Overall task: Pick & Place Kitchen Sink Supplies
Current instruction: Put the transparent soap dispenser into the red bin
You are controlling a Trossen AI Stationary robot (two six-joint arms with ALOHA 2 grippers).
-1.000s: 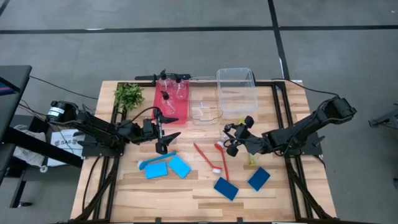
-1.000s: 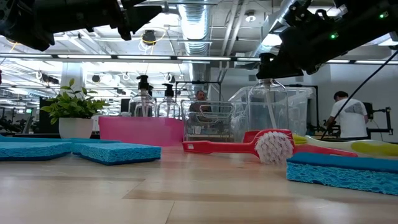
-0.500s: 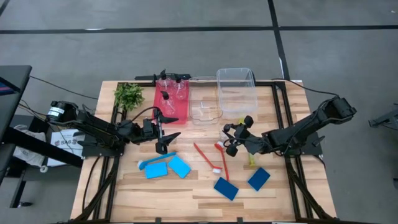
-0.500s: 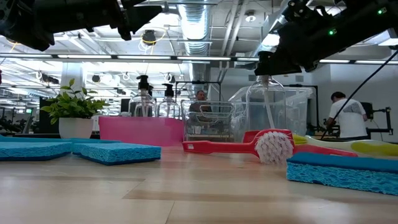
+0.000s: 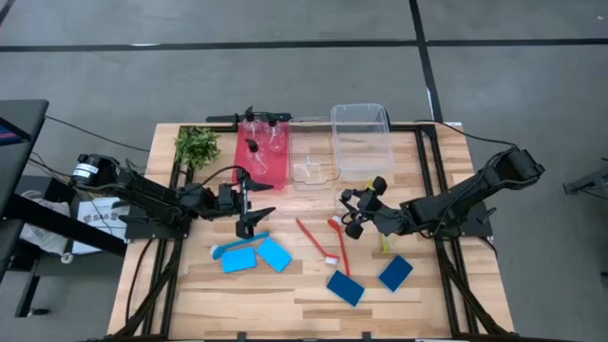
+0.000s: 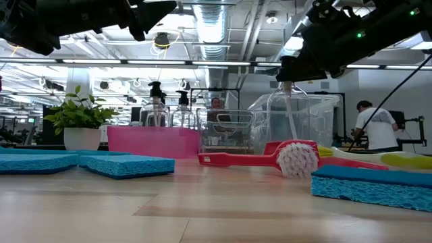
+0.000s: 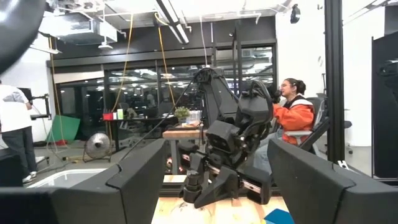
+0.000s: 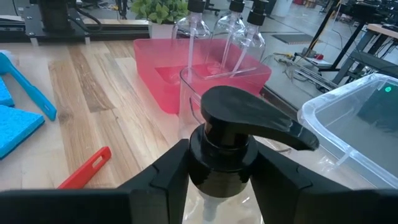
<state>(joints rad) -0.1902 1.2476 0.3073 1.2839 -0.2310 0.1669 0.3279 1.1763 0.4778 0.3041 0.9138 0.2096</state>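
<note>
Two pincers are mine. Nothing much has moved since a moment ago. My right pincer (image 5: 364,204) is clamped on the black top of a pump bottle (image 8: 222,149), held up over the surface (image 5: 190,285). My left pincer (image 5: 255,204) hangs spread apart above the blue sponges (image 5: 256,254). No writing I can read.

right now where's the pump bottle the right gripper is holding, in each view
High view: the pump bottle sits right of centre, in the right gripper, before the clear bin.
Low view: upper right, hanging above the red brush.
Left wrist view: bottom centre, under the far arm, only partly seen.
Right wrist view: centre, black top between the fingers.
Shared landmark: the pink bin, holding three more bottles.
</note>
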